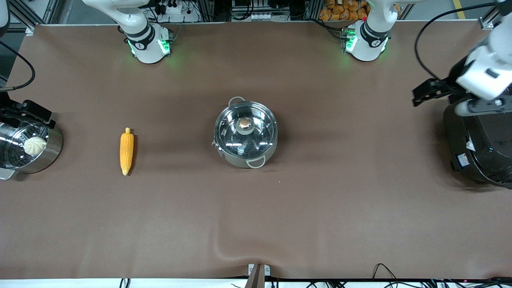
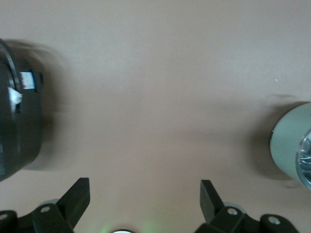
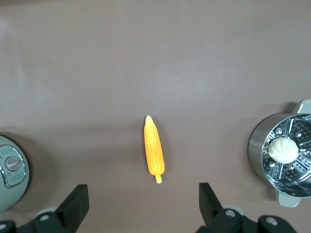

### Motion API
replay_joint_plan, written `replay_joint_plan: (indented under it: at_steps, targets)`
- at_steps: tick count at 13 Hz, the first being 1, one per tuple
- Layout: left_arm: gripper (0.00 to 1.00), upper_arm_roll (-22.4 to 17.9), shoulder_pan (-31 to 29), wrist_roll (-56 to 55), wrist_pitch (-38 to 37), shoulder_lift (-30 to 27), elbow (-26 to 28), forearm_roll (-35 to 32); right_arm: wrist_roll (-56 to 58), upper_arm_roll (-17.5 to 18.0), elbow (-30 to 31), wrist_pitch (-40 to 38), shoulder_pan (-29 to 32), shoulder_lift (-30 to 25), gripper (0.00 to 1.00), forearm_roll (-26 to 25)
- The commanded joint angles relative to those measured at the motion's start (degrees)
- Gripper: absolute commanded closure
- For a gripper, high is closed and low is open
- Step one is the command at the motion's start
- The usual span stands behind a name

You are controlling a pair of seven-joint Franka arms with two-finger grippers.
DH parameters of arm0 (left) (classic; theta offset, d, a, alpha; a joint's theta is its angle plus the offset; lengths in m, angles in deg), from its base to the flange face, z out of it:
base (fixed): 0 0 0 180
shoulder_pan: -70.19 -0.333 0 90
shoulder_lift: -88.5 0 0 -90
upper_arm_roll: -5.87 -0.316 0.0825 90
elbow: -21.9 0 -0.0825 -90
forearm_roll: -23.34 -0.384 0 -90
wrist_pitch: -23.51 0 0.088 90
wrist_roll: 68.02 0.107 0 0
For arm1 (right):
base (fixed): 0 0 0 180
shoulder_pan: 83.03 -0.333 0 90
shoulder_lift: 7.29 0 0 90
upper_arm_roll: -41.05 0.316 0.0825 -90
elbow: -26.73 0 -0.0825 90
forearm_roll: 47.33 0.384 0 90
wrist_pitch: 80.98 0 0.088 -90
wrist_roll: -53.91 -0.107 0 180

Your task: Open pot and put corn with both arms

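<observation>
Black left gripper wide over bare table near cooker; right gripper wide, seemingly above corn.

Robotics lab, aluminium framing, cables (plenty), brown-covered table

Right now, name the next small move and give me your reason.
Probably bring the open left gripper from near the black cooker to above the knob of the pot. The glass lid is still on, so the corn on the table cannot go in yet. The open right gripper waits over the corn's end of the table.
</observation>
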Motion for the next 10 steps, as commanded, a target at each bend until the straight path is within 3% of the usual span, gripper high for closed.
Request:
replay_joint_plan:
  at_steps: [1, 4, 7, 10]
  targets:
    - [0.00, 1.8, 6.4, -10.6, 3.0, 4.4, -3.2, 0.1, -0.5, -0.1, 2.5, 1.2, -0.3, 0.7, 0.00, 0.6]
    - [0.00, 1.7, 14.1, -23.5, 7.4, 8.2, -4.9, 0.3, 0.0, -0.1, 8.7, 9.9, -0.3, 2.9, 0.00, 0.6]
    - [0.00, 1.7, 21.0, -30.0, 8.1, 15.1, -9.7, 0.1, 4.0, 0.0, 9.0, 14.8, -0.2, 9.9, 0.00, 0.6]
    - [0.00, 1.0, 27.4, -45.8, 16.9, 21.7, -12.7, 0.1, 5.0, 0.0, 15.6, 26.4, -1.7, 13.7, 0.00, 0.7]
